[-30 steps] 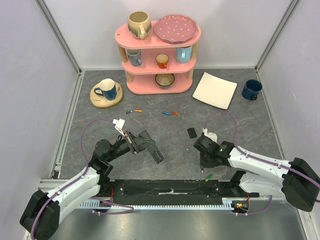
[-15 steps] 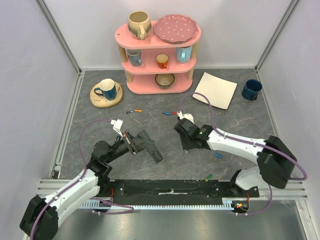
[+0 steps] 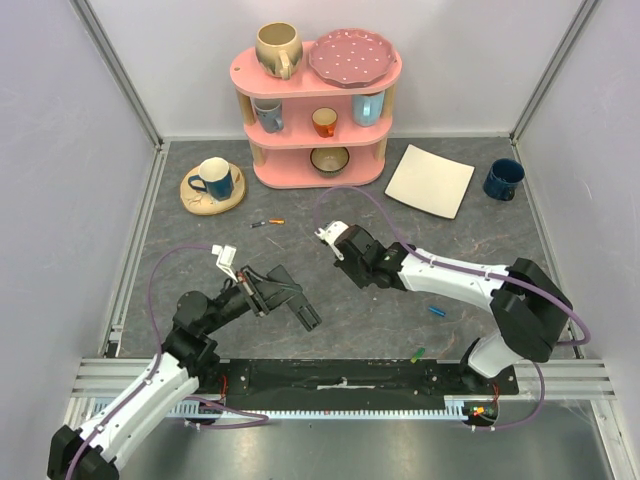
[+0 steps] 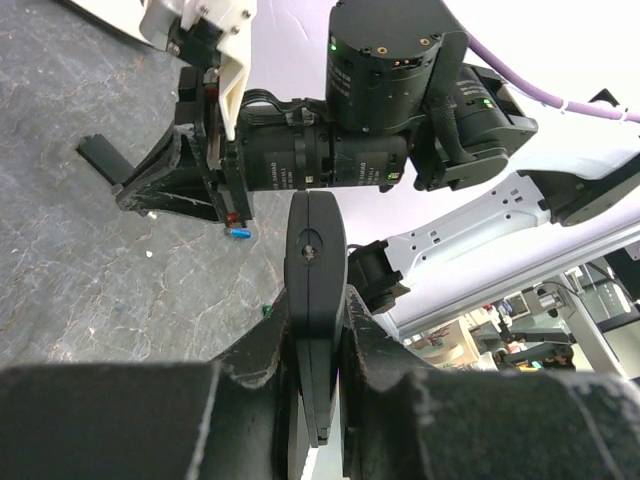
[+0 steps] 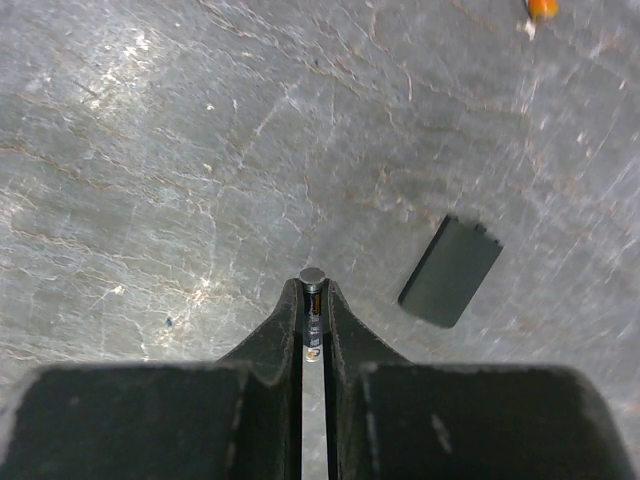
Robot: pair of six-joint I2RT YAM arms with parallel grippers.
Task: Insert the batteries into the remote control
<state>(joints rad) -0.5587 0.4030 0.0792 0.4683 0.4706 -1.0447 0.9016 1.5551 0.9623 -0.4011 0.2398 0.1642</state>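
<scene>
Top external: remote control [image 3: 303, 312] aslant, free end near-right, in clenched left fingers [image 4: 258, 365]; battery [image 5: 312, 300] lengthwise between pinched right fingers [image 5: 272, 348].

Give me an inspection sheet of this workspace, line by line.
Surface: grey mottled tabletop.
Job's things: remote control in the left fingers; one battery in the right fingers; orange battery, blue battery and green battery lie loose.
Clutter: black cover flat on the table.
Grippers: left gripper shut on remote control; right gripper shut on battery.
Cables: purple cables arch over both arms.
Surroundings: pink shelf with crockery, white square plate, blue mug, mug on coaster.
</scene>
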